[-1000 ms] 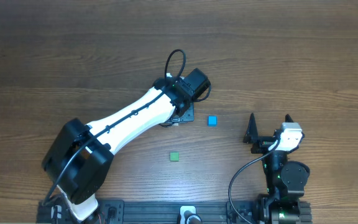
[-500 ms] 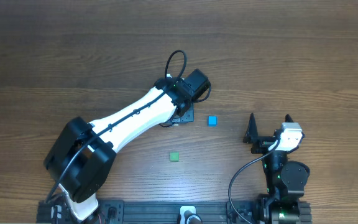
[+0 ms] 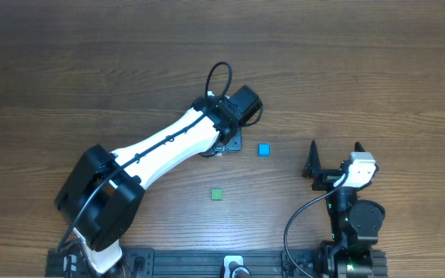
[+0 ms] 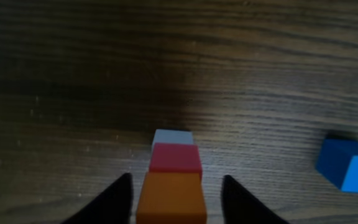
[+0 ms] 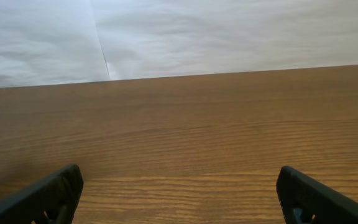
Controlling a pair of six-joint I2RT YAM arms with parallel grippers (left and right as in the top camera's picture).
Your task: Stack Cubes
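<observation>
The left claw point(image 4: 176, 202) is held open around a small orange cube point(image 4: 170, 198), and a narrow gap is seen between each finger and the cube. This cube is stacked on a red cube point(image 4: 175, 159), under which a white cube point(image 4: 172, 137) is placed. A blue cube point(image 4: 348, 165) is found near the stack on the brown wooden bench point(image 3: 91, 62). A green cube point(image 3: 217, 194) is laid closer to the arm bases. The right claw point(image 5: 182, 196) is opened wide and nothing is held in it.
</observation>
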